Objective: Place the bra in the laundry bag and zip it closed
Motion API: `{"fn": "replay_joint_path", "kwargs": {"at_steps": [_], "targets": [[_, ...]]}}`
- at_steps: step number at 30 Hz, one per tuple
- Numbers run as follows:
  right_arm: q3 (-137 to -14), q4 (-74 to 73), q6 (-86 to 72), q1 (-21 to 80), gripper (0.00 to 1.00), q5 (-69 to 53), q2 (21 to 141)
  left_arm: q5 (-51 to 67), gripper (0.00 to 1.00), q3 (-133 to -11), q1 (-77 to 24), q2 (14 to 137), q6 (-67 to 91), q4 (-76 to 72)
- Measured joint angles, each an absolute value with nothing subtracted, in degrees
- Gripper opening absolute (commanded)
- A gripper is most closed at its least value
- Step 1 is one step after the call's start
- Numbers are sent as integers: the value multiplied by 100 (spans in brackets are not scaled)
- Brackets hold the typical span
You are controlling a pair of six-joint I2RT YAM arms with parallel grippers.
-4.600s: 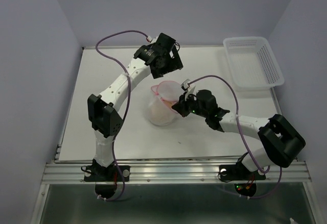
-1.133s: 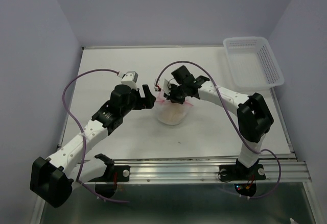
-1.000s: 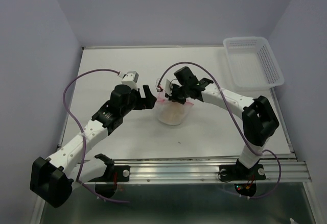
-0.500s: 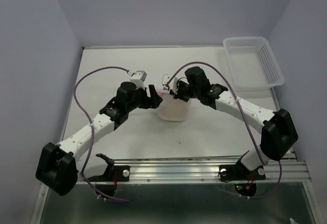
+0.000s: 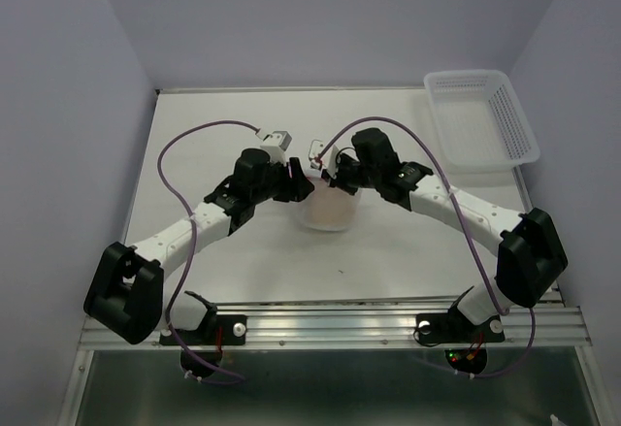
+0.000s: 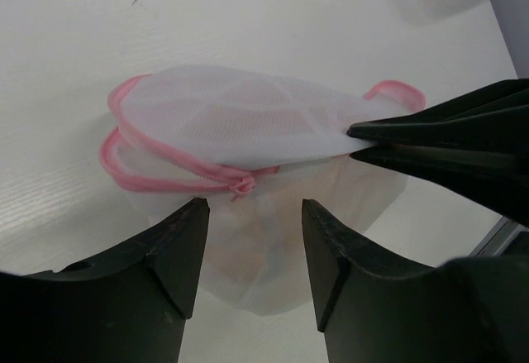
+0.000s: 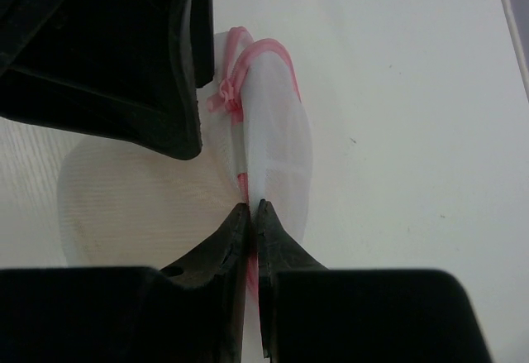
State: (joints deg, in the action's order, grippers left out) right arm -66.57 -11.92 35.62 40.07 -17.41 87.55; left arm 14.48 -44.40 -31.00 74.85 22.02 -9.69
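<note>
A round white mesh laundry bag (image 5: 325, 211) with a pink rim is sitting near the middle of a white table (image 5: 194, 154), and 2 robot arms are meeting over it, 1 from each side. The right gripper (image 7: 250, 207) is reaching in from the right with its fingers clenched on the bag's upper flap. It is pinching white mesh and pink rim and holding the flap up off the lower half. In the left wrist view those dark fingers are entering from the right and gripping the flap's edge, while the 2 pink rims are lying apart on the bag's other side, so the bag is partly unzipped. The left gripper (image 6: 254, 210) is hovering at the bag's left side with its fingers spread and holding nothing. The pink zipper pull (image 6: 240, 185) is lying just ahead of the gap between those fingers, and I cannot tell whether they are touching it. The bra (image 6: 248, 251) is inside the bag, showing only as a soft peach tint through the mesh of the lower half. A white plastic lattice basket (image 5: 480, 120) is sitting at the table's far right corner, well apart from the bag.
</note>
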Motion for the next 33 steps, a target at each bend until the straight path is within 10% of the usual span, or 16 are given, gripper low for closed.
{"fn": "replay_joint_path", "kwargs": {"at_steps": [19,33], "targets": [[-6549,-1151,3509,4051,1,-1737,8656,1363,39,-4442,-3144,7658,2324,-1369],[-6475,-1144,3511,4051,1,-1695,8584,1210,0,-4515,-3181,7793,2412,-1404]]}}
